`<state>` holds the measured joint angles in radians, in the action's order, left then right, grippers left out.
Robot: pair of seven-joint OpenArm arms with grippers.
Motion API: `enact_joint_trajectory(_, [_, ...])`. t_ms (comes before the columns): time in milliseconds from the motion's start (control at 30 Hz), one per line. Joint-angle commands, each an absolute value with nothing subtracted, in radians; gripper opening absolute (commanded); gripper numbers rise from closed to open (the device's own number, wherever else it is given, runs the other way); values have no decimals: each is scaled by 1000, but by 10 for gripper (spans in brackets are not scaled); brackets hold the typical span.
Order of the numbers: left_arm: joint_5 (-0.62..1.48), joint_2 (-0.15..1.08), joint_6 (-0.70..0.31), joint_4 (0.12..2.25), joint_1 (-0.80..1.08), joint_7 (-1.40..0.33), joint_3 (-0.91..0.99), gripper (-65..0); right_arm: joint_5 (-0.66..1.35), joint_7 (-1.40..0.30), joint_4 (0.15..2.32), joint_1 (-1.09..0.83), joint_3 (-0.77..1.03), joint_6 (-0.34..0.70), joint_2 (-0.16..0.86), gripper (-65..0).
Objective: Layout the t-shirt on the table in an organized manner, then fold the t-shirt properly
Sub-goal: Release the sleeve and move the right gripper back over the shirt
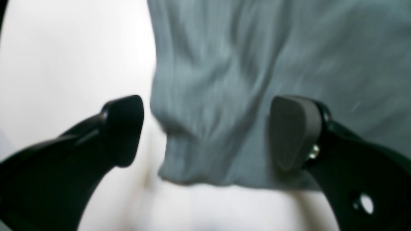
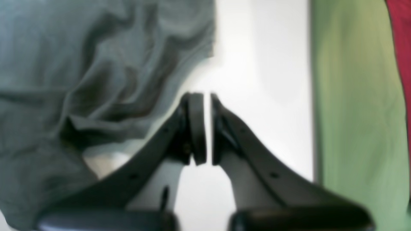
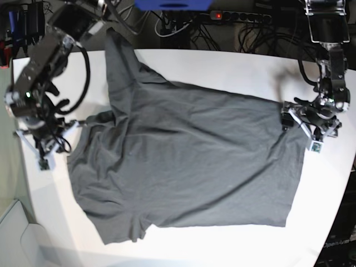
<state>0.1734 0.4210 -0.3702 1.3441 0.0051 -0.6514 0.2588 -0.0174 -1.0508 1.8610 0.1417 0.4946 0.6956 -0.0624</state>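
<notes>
One charcoal t-shirt (image 3: 189,161) spread wrinkled on table (image 3: 233,69), left gripper (image 1: 205,134) released, right gripper (image 2: 207,128) clenched empty.

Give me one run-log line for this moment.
garment: dark charcoal-grey fabric t-shirt spread, wrinkled | surface: white table | left pincer: open, straddling shirt edge | right pincer: shut, empty, beside shirt | fold: not started

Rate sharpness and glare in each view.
Left wrist: t-shirt motion-smeared, table blown out white. Right wrist: soft throughout, fingers blurred. Base: sharpest, evenly lit, slight barrel curve at the table's edges.
</notes>
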Motion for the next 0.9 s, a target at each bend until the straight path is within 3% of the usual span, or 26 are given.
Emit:
enact_joint_trajectory(0, [183, 440, -367, 1379, -2, -619, 277, -43, -33, -1056, 1813, 176, 473, 698, -56, -650])
enact_joint_trajectory(300, [182, 437, -367, 1402, 51, -619, 414, -39, -139, -880, 1322, 308, 453, 698, -39, -650])
enact_joint_trajectory(867, [177, 410, -369, 1403, 71, -621, 453, -39, -139, -512, 866, 447, 453, 698, 177, -650])
